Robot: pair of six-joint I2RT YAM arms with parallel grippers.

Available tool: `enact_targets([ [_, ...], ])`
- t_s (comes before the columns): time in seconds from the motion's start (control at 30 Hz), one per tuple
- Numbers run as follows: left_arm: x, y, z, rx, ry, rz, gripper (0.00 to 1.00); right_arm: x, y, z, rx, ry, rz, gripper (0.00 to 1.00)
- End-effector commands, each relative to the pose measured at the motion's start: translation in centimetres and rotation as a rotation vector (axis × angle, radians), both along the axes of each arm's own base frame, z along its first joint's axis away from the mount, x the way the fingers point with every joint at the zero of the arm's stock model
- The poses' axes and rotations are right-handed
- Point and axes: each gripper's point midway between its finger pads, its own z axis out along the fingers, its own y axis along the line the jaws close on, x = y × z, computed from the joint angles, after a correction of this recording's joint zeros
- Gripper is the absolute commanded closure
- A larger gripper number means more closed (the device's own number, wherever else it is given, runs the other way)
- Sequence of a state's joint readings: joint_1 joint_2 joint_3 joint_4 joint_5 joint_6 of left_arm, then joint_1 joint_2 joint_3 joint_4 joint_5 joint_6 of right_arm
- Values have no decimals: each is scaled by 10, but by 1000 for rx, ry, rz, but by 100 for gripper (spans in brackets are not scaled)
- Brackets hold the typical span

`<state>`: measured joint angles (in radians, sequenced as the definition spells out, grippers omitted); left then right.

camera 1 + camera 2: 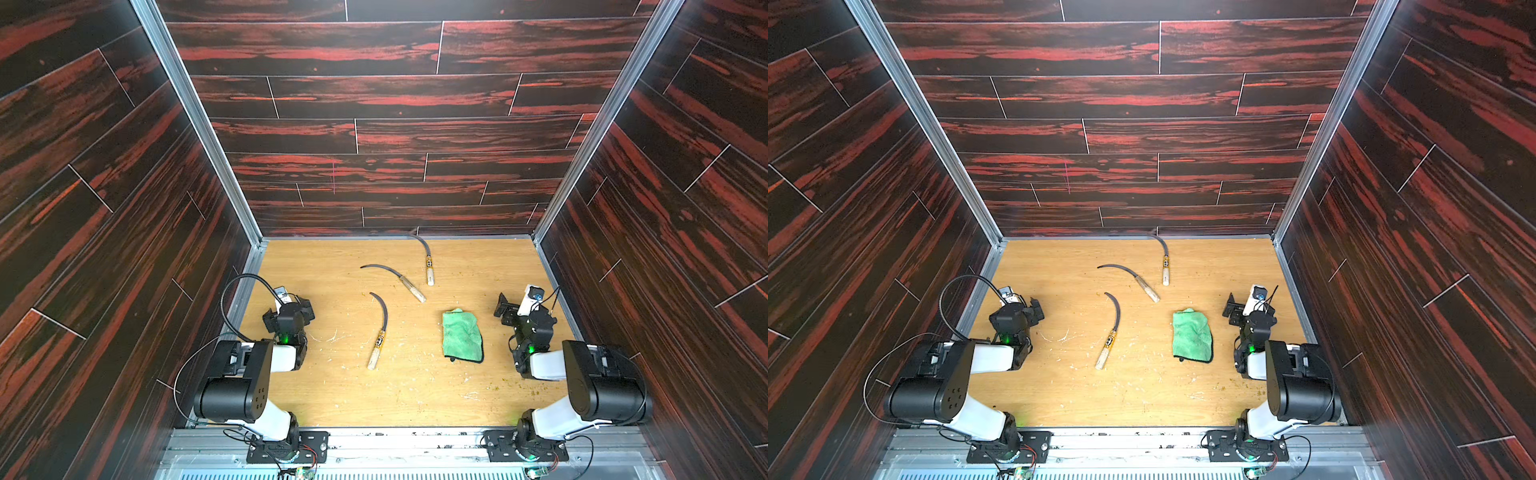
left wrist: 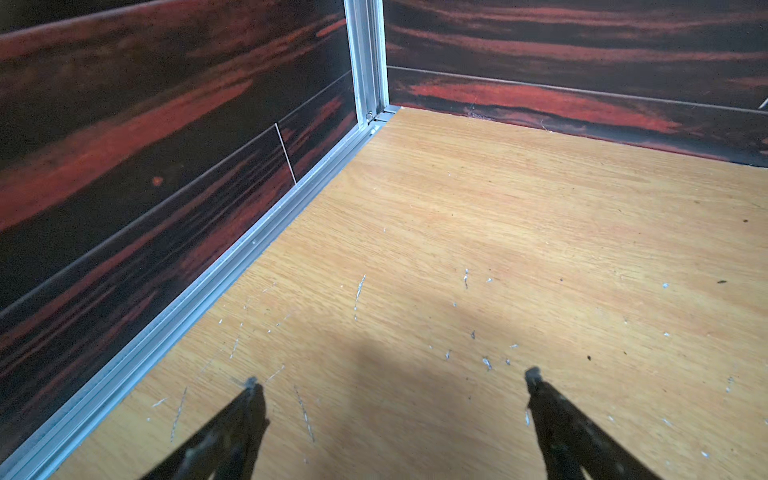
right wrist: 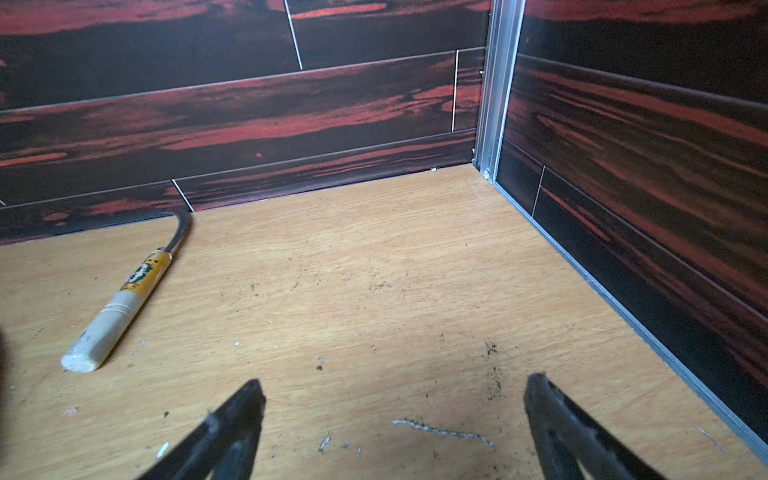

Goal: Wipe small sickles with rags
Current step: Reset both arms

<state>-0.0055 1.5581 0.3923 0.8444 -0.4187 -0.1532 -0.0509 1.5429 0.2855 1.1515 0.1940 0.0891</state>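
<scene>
Jaws both sides wide apart, empty; three sickles (image 1: pixel 380 338), green rag (image 1: pixel 462 334) lie free on table (image 1: pixel 332 395).

Dark red-black plank walls (image 1: pixel 395 95) w/ alu frame posts (image 1: pixel 195 120), scuffed tabletop (image 1: pixel 415 390)

A laboratory robot cell is shown. A scratched pale wooden tabletop (image 1: pixel 332 395) is boxed in on three sides by tall panels (image 1: pixel 374 95) printed with dark red wood grain. The panels are held in aluminium posts (image 2: pixel 365 62), one standing in the corner ahead of the left gripper (image 2: pixel 392 377). Behind the two arms (image 1: pixel 232 386), their bolted bases are carried on a metal rail (image 1: pixel 415 446).
</scene>
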Motion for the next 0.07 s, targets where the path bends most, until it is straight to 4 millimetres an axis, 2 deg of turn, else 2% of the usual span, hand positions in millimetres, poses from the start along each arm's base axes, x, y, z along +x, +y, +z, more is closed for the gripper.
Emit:
enact_targets([
  [0.0,5,2,14,11,-32,1,0,4,0,-1,-6,4,5,2],
  [0.03,5,2,14,11,-32,0,0,4,-1,-1,-6,2,4,2],
])
